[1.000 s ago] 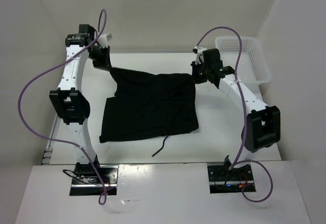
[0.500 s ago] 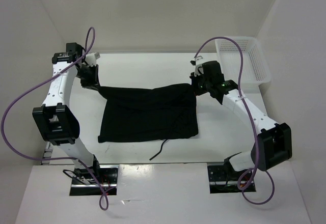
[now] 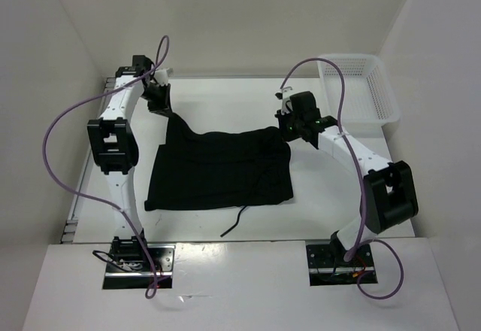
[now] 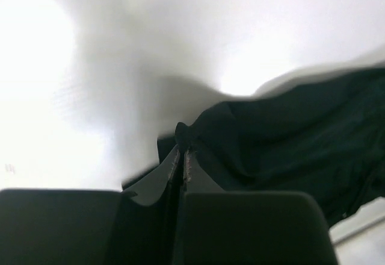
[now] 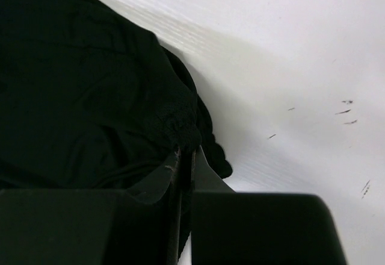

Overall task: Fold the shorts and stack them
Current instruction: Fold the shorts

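Note:
The black shorts (image 3: 218, 169) lie spread on the white table, their far edge lifted at both corners. My left gripper (image 3: 167, 114) is shut on the far left corner of the shorts (image 4: 289, 138), pinching the cloth at the fingertips (image 4: 182, 156). My right gripper (image 3: 287, 128) is shut on the far right corner of the shorts (image 5: 78, 96), with bunched fabric between its jaws (image 5: 185, 156). A thin black drawstring (image 3: 234, 221) trails from the near edge toward the front of the table.
A white mesh basket (image 3: 361, 86) stands at the back right corner of the table. White walls close in the table on the left, back and right. Purple cables loop off both arms.
My left gripper has come down, lowering the far left corner of the shorts with it. My right gripper has shifted slightly lower, still holding its corner.

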`<state>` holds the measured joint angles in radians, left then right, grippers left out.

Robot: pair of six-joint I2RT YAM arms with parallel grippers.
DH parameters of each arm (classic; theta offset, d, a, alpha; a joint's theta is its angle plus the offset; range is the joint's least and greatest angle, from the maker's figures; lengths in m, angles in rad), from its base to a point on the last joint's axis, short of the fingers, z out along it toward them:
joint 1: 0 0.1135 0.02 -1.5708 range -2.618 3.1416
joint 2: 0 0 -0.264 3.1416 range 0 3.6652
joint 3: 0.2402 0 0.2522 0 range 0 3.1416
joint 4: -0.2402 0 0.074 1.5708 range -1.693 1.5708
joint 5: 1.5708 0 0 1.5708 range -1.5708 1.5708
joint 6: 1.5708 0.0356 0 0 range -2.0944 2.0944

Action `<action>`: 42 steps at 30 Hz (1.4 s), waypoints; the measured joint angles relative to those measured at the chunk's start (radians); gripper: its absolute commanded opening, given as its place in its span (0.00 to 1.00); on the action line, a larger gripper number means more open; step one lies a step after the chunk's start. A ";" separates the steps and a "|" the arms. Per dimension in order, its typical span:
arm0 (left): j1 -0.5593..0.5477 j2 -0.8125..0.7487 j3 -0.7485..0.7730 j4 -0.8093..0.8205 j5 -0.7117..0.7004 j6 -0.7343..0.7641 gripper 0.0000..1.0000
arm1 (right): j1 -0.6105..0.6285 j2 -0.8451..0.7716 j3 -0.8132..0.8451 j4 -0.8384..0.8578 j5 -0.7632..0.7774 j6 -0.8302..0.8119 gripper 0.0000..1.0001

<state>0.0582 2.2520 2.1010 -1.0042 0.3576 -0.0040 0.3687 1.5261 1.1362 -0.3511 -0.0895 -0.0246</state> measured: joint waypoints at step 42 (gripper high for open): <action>0.043 -0.110 -0.439 0.167 0.065 -0.002 0.06 | -0.010 0.069 0.028 -0.001 -0.011 0.005 0.00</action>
<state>0.1013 2.1422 1.6615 -0.8375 0.4225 -0.0059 0.3592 1.5951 1.1645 -0.3519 -0.1001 -0.0193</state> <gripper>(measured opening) 0.103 0.041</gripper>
